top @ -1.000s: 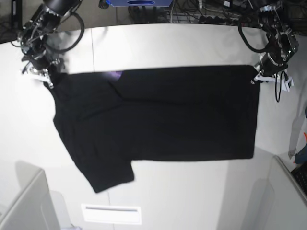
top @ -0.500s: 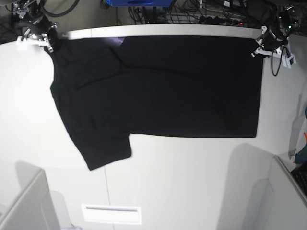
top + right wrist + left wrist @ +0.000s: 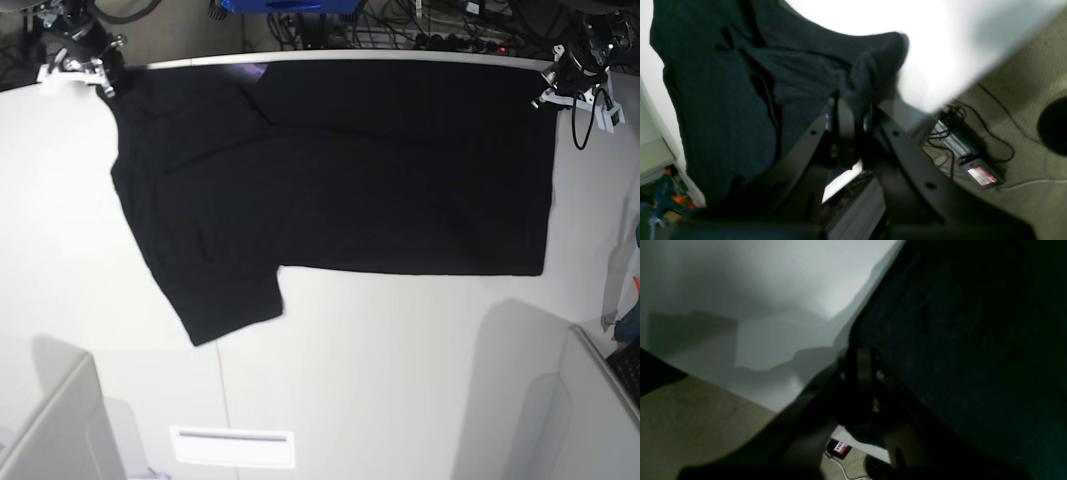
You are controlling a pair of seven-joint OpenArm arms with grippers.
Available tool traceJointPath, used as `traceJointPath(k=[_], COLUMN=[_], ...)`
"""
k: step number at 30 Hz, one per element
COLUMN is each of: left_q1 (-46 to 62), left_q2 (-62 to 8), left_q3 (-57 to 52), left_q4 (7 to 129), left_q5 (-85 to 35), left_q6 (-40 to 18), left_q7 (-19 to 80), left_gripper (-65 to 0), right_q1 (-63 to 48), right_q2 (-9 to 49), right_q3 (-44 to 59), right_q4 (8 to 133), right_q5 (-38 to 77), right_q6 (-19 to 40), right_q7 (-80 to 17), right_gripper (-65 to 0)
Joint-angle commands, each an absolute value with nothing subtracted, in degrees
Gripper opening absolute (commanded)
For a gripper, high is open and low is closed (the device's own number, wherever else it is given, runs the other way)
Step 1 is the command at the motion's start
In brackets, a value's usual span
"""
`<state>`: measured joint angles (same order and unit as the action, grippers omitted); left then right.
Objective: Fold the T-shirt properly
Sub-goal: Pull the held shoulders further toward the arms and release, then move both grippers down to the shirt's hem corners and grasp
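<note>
The black T-shirt (image 3: 340, 170) lies spread across the far half of the white table (image 3: 400, 380), plain side up, with a sliver of purple print (image 3: 250, 70) at its top edge. One sleeve hangs toward the front left. My right gripper (image 3: 105, 82) is shut on the shirt's far left corner; in the right wrist view the gripper (image 3: 850, 110) pinches bunched black cloth (image 3: 740, 83). My left gripper (image 3: 549, 95) is shut on the far right corner; in the left wrist view the gripper (image 3: 862, 363) clamps the shirt's edge (image 3: 957, 340).
Cables (image 3: 420, 30) and a blue object (image 3: 290, 5) lie beyond the table's far edge. Grey dividers stand at the front left (image 3: 50, 430) and front right (image 3: 590, 400). A white label (image 3: 232, 446) lies near the front edge.
Both grippers have dragged the shirt's top edge from a short way in to the far edge. In the last half second the shirt shifted slightly right and its hem moved a little toward the far edge.
</note>
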<state>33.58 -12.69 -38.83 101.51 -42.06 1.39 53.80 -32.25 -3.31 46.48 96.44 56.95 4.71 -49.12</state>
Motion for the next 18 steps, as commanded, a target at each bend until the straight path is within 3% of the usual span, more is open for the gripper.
traceJointPath(k=[1, 3, 5, 7, 9, 11, 14, 18], left_q1=[34.1, 34.7, 35.3, 36.2, 36.1, 35.9, 33.4, 29.8], left_q2=[-13.5, -13.5, -13.4, -13.0, -11.2, -10.1, -10.2, -10.2], left_q3=[-39.4, -39.5, -39.6, -41.5, -44.9, -49.1, -52.8, -57.3], left_q4=[102.5, 102.5, 104.6, 107.6, 110.6, 113.2, 113.5, 113.8], left_q5=[-42.3, -42.3, -42.3, -42.3, -42.3, -42.3, -42.4, -43.8], left_q6=[1.1, 1.1, 1.1, 1.1, 1.1, 1.1, 1.1, 1.0], left_q7=[53.2, 53.2, 53.1, 53.0, 53.1, 53.2, 53.4, 57.5], left_gripper=[-65.0, -52.0, -34.9, -19.3, -8.9, -5.6, -5.8, -5.8], right_q1=[-33.6, -34.8, -35.6, -36.0, -35.9, -34.6, -29.5, -19.3], right_q2=[-3.4, -4.0, -4.7, -5.0, -4.8, -4.7, -2.3, 2.2], right_q3=[46.7, 46.5, 46.6, 46.7, 46.9, 48.7, 49.5, 42.3], right_q4=[98.5, 101.0, 104.2, 107.7, 110.2, 111.3, 111.6, 109.9], right_q5=[57.7, 57.8, 57.5, 57.2, 57.2, 57.2, 55.2, 46.6], right_q6=[5.1, 7.1, 11.2, 12.4, 12.4, 12.4, 12.4, 12.4], right_q7=[-49.2, -49.1, -49.0, -48.9, -48.8, -48.8, -49.4, -49.5], right_gripper=[-54.6, -41.7, -33.6, -30.6, -31.1, -31.1, -30.9, -30.8])
